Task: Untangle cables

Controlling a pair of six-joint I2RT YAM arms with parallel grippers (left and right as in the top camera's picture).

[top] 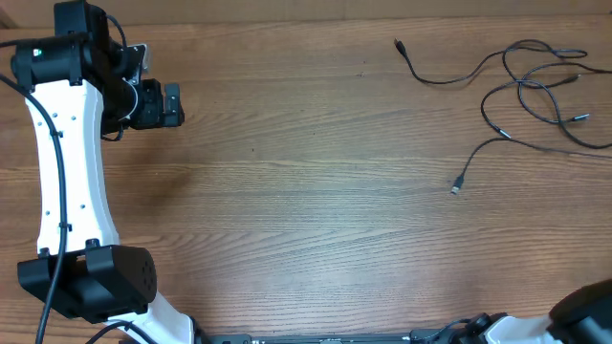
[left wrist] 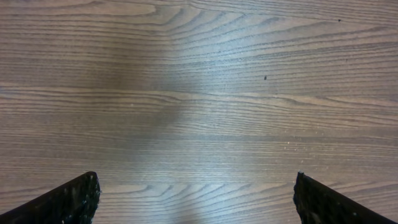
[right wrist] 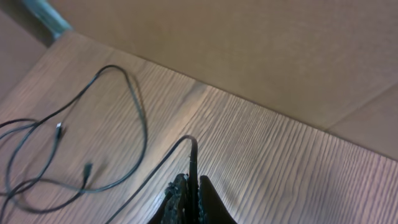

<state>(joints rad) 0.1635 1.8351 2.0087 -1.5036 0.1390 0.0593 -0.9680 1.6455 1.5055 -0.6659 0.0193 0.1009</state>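
Several thin black cables [top: 535, 91] lie tangled at the far right of the table. One loose end [top: 399, 44] reaches toward the back middle, and another plug [top: 456, 187] lies nearer the front. My right gripper [right wrist: 191, 186] is shut on one cable [right wrist: 194, 149], which arches up from the jaws and runs down to the left. More cable loops [right wrist: 134, 106] and small plugs [right wrist: 58, 129] lie to its left. My right gripper is outside the overhead view. My left gripper [top: 170, 105] is open and empty at the far left, with only bare wood between its fingers [left wrist: 196, 190].
The wooden table [top: 306, 191] stretches between the two arms. The left arm's white link and black base [top: 86, 277] stand at the front left. Part of the right arm [top: 585, 313] shows at the front right corner. A tan wall [right wrist: 249, 43] rises behind the table edge.
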